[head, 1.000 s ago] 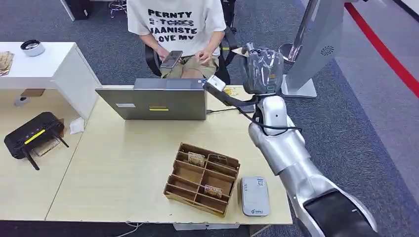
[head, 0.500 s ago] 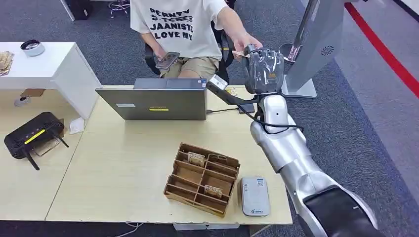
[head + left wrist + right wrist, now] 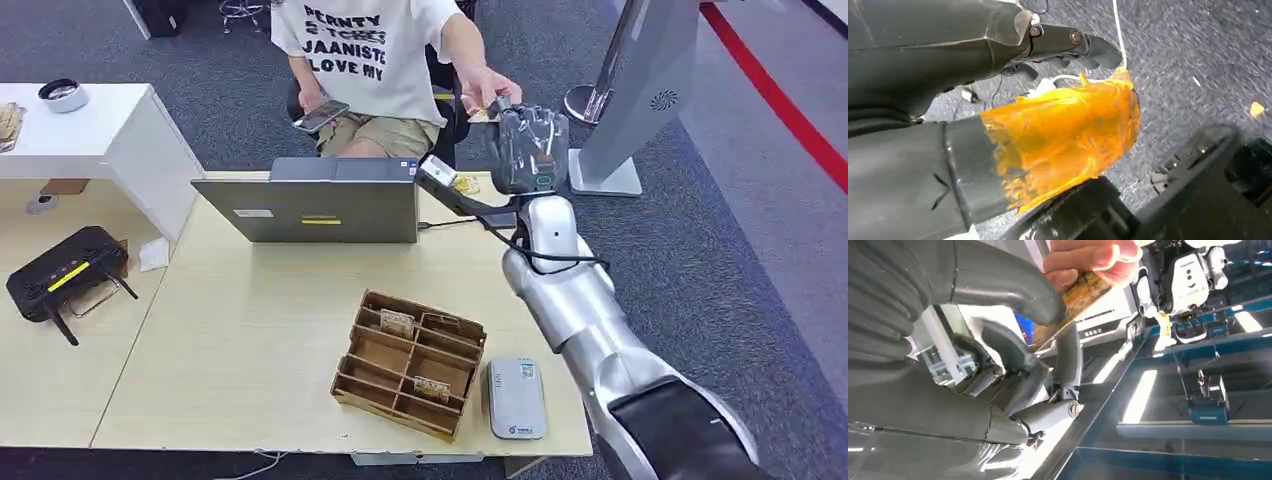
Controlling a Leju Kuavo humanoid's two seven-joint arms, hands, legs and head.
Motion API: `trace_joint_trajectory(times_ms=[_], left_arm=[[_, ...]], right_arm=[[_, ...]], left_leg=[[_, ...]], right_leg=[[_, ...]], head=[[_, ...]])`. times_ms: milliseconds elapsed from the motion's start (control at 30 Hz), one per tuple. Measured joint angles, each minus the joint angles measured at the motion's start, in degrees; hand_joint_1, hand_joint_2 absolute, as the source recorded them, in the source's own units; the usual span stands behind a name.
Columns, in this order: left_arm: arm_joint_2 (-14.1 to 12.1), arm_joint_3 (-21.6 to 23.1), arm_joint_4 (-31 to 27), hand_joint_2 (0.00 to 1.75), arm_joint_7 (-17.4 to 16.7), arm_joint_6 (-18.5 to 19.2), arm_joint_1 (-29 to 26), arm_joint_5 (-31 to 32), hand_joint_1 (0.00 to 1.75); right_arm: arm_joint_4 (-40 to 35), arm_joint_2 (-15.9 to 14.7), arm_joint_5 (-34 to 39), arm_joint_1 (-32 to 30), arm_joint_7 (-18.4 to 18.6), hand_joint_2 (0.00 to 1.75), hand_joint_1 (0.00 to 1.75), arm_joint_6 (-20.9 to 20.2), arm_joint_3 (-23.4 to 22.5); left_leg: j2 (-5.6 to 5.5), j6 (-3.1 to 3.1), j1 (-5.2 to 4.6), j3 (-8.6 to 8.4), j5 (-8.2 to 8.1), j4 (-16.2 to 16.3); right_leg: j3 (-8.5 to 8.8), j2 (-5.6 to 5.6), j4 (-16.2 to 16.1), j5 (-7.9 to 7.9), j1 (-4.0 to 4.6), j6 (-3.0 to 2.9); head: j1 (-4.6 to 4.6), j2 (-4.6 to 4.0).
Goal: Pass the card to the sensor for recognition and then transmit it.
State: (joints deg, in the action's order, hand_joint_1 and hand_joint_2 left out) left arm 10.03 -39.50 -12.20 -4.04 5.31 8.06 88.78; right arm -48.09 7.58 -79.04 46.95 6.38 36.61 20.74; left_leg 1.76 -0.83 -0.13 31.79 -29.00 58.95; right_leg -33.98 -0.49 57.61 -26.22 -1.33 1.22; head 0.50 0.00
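My right hand (image 3: 530,140) is raised past the far table edge, upper centre-right of the head view, dark and glossy under a clear crinkly plastic wrap. It pinches the card (image 3: 1075,295) between my thick grey thumb (image 3: 998,287) and darker fingers. The card is thin, flat, tan-brown with a mottled printed face. In the right wrist view its long axis runs diagonally from my thumb toward the upper right of the frame. A person's hand (image 3: 487,88) reaches in from the upper centre of the head view and has its fingertips on the card's outer end, so both of us are touching it. In the head view the card is too small to read its direction.

My left hand (image 3: 1048,50) hangs over speckled grey carpet (image 3: 1198,60). Its dark fingers are curled in and I see nothing in them. A wrinkled translucent orange film (image 3: 1068,135) covers the part beside them.

On the smooth pale wood table (image 3: 250,330): a grey rounded-rectangle sensor (image 3: 516,398) lying flat near the lower centre-right edge. Just beside it on its left is a brown slotted wooden card tray (image 3: 408,362) with a few cards standing in compartments. A grey laptop (image 3: 308,205) sits at the far edge.
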Motion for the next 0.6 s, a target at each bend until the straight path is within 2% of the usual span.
trace_joint_trajectory(times_ms=[100,233,400,467,600], left_arm=[[0.1,0.1,0.0,0.00,0.0,0.0,0.1,-0.4,0.00],[0.1,0.4,0.0,0.00,0.0,-0.1,0.0,-1.6,0.00],[0.1,0.3,0.0,0.00,0.0,-0.9,-0.8,-4.7,0.00],[0.0,0.3,0.0,0.00,0.2,-1.4,-1.2,-5.9,0.00],[-0.1,-0.7,0.0,0.00,0.6,-2.6,-2.4,-8.5,0.00]], right_arm=[[0.2,0.4,2.8,-0.3,-1.3,0.00,0.00,-0.3,0.0],[-3.5,1.4,13.7,-3.8,-6.5,0.00,0.00,-0.4,0.0],[-16.1,3.0,28.9,-13.7,-12.2,0.00,0.00,-0.9,1.1],[-21.4,3.1,36.9,-17.4,-14.4,0.00,0.00,-2.2,1.9],[-33.8,3.1,54.8,-26.6,-18.6,0.00,0.00,-7.3,3.5]], left_leg=[[0.02,0.00,0.02,-0.01,0.00,0.0],[0.00,0.00,0.03,-0.01,0.00,0.0],[0.01,0.02,0.05,0.01,-0.02,0.0],[-0.01,0.00,0.05,0.02,-0.05,0.0],[0.01,0.05,0.05,0.01,-0.11,0.0]], right_leg=[[0.00,0.01,0.0,-0.01,0.01,-0.01],[0.02,0.00,0.0,-0.01,0.02,-0.01],[-0.01,0.01,0.0,-0.03,0.03,-0.01],[0.00,-0.01,0.0,-0.08,0.03,0.03],[-0.02,0.00,0.0,-0.14,0.02,0.01]], head=[[0.02,0.00],[0.02,0.00],[-0.02,0.00],[0.02,0.00],[-0.02,0.00]])
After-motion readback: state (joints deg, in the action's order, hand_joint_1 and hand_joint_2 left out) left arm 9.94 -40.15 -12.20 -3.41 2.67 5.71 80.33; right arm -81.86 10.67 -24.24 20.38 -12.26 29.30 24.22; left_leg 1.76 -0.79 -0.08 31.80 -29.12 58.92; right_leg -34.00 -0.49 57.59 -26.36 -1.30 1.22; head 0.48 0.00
